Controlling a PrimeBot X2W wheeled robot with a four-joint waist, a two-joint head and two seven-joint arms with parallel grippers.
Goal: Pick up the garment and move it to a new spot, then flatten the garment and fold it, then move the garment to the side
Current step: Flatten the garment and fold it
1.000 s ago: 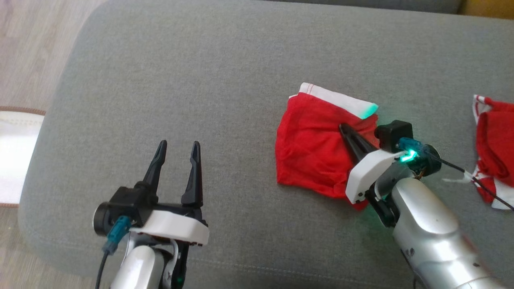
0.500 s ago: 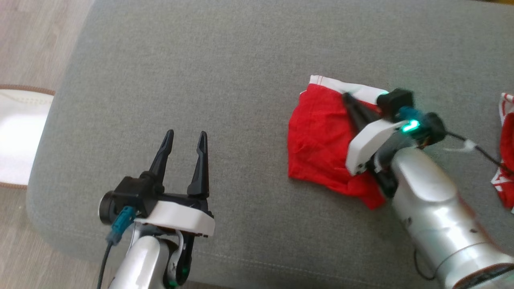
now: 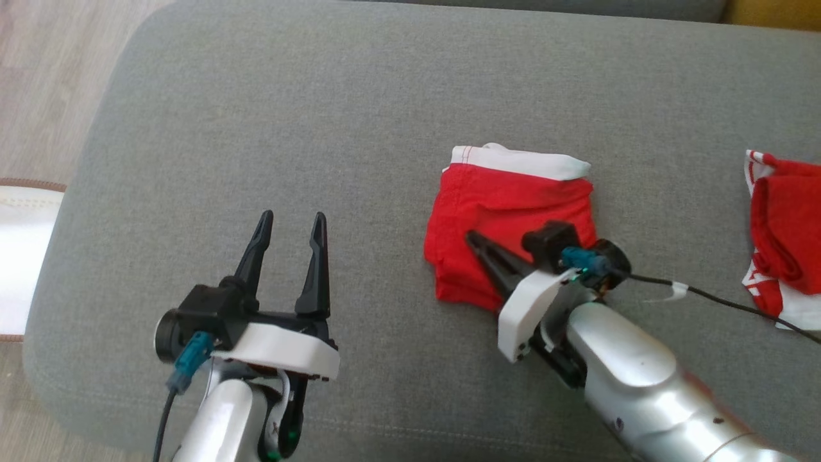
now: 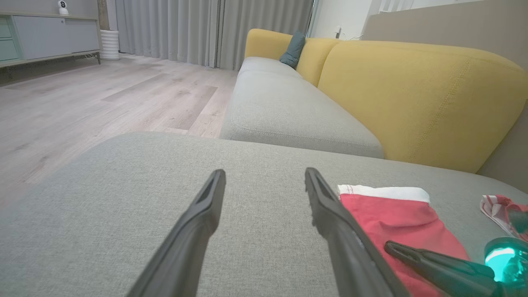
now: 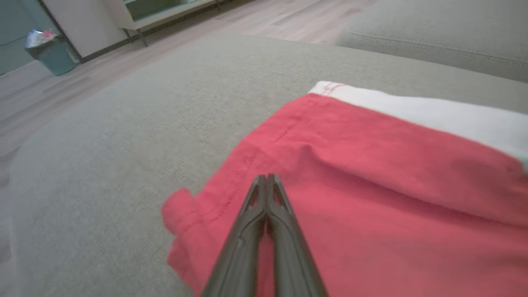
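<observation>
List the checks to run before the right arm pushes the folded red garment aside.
1. Right gripper shut: ok.
2. Its tips over the red garment: ok; pressing on it: cannot tell.
3. Garment folded, white band along the far edge: ok.
4. Left gripper open, apart from the garment: ok.
5. Bare grey cushion beside the garment: ok.
6. Other red garment lies apart, at the right: ok.

Closed right claw [image 3: 471,236] sits over red garment [image 3: 507,202].
</observation>
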